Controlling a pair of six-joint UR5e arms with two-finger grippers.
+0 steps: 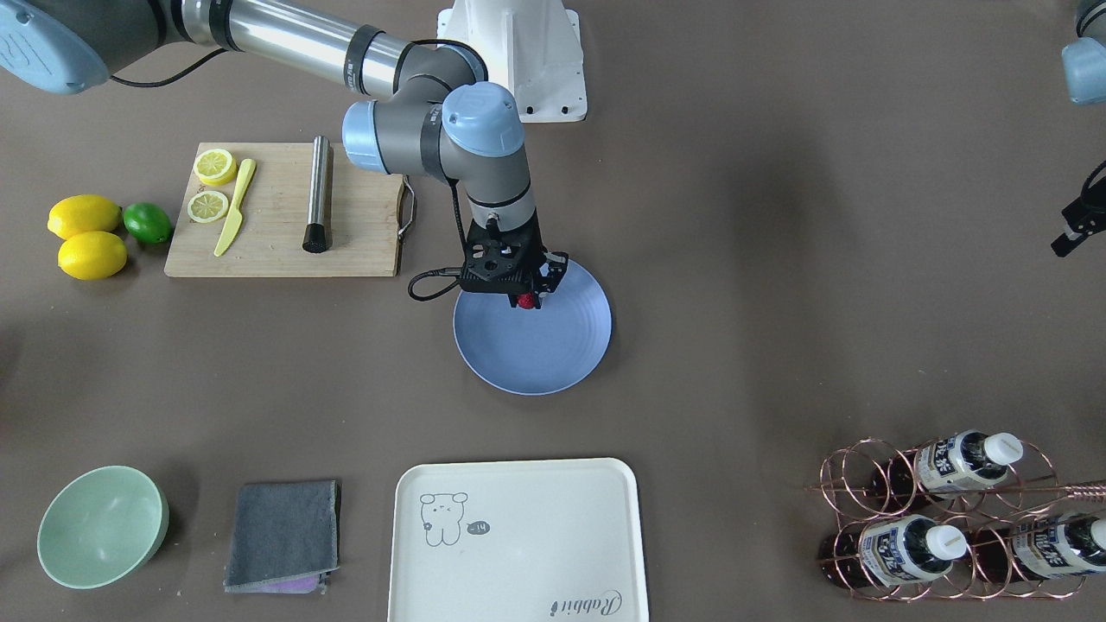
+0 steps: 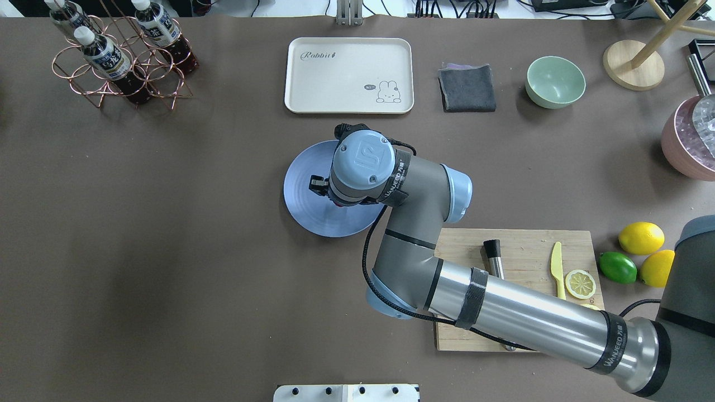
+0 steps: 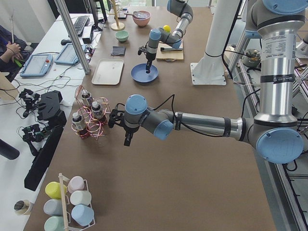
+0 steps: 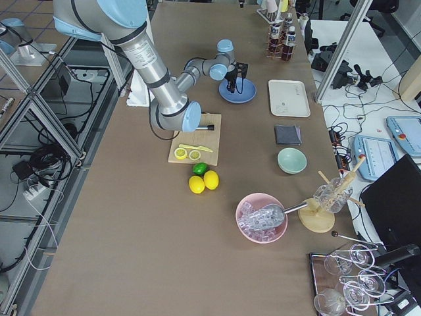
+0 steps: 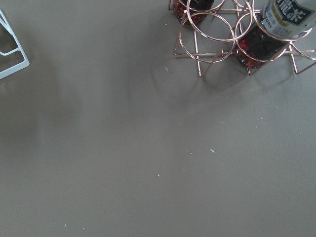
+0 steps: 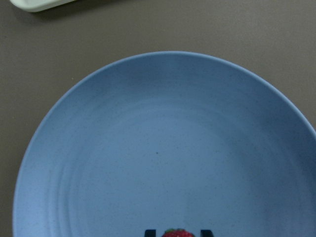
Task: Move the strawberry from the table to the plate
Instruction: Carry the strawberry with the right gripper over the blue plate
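Grey-brown table (image 1: 734,259), right arm at work: jaws of the right gripper (image 1: 526,302) pinch the strawberry (image 6: 177,233), closed to its width, low over the blue plate (image 1: 553,354). The front and right wrist cameras show the berry between two dark fingertips (image 6: 150,233); overhead, the wrist covers it. Toward the table's left end, the left gripper (image 3: 127,142) hangs beside the bottle rack (image 3: 91,118); how wide its jaws stand cannot be told.

Two fixed cameras look steeply down from opposite long sides of the matte grey-brown table (image 1: 778,259), two more look along it from either end — all four share the round periwinkle-blue plate (image 1: 553,354). The right wrist camera hangs close above it.
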